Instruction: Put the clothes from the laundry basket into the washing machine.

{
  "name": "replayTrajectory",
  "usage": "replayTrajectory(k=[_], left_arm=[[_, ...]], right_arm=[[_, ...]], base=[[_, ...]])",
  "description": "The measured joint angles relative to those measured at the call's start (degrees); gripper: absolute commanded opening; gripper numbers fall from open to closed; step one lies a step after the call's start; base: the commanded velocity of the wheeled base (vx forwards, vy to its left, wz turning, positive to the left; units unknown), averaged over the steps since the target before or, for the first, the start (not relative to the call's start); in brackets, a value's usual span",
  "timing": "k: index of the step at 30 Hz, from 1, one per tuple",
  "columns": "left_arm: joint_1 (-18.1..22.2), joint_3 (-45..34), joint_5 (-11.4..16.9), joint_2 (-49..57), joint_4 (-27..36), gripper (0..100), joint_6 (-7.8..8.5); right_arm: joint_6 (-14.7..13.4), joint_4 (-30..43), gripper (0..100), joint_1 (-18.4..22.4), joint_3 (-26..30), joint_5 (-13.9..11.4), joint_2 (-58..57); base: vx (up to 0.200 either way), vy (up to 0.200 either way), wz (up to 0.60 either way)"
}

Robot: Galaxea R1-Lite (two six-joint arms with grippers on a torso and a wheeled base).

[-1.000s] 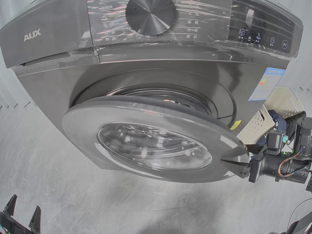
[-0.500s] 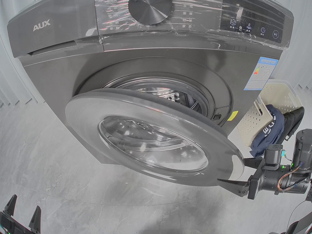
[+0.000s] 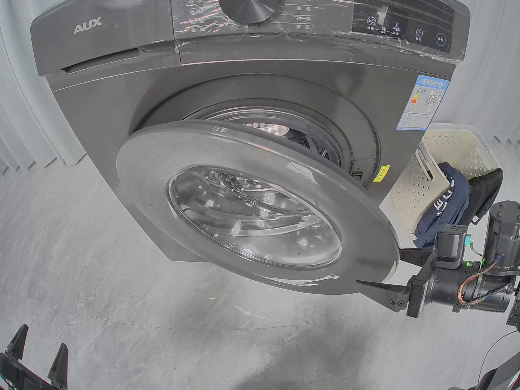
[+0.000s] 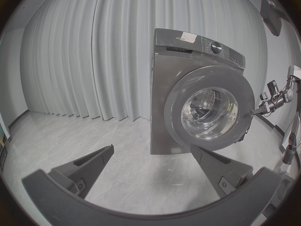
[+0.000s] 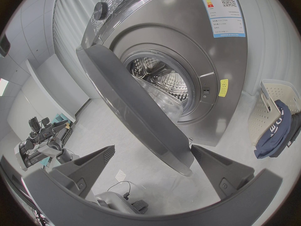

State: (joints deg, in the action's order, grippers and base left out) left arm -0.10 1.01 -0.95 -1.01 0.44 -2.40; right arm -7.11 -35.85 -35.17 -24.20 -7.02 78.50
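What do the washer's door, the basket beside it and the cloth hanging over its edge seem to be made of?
Door: glossy grey rim, metal or painted plastic by its sheen; clear window, glass or plastic. Basket: likely matte cream plastic, perforated. Cloth: soft navy fabric, draping in folds.

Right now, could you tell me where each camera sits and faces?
Head view: above, looking down at the washing machine and open door; left pincer bottom corner, right pincer straddling the door's edge.
Left wrist view: far back, low, facing the machine's front past its own open pincer.
Right wrist view: at the door's edge, facing the drum past its own pincer.
Head and right wrist views share the laundry basket.
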Motion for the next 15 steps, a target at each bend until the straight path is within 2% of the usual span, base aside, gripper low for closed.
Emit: replayTrajectory(k=[9, 15], left_arm=[[-0.1, 0.0, 0.0, 0.0, 0.0, 100, 0.05], [-0.1, 0.0, 0.0, 0.0, 0.0, 100, 0.05]], right_arm=[[-0.1, 0.6, 100, -1.2, 3.4, -0.2, -1.4], [-0.1, 0.3, 100, -0.7, 1.6, 0.1, -0.6]], base=[[0.000, 0.000, 0.00], [0.000, 0.000, 0.00]])
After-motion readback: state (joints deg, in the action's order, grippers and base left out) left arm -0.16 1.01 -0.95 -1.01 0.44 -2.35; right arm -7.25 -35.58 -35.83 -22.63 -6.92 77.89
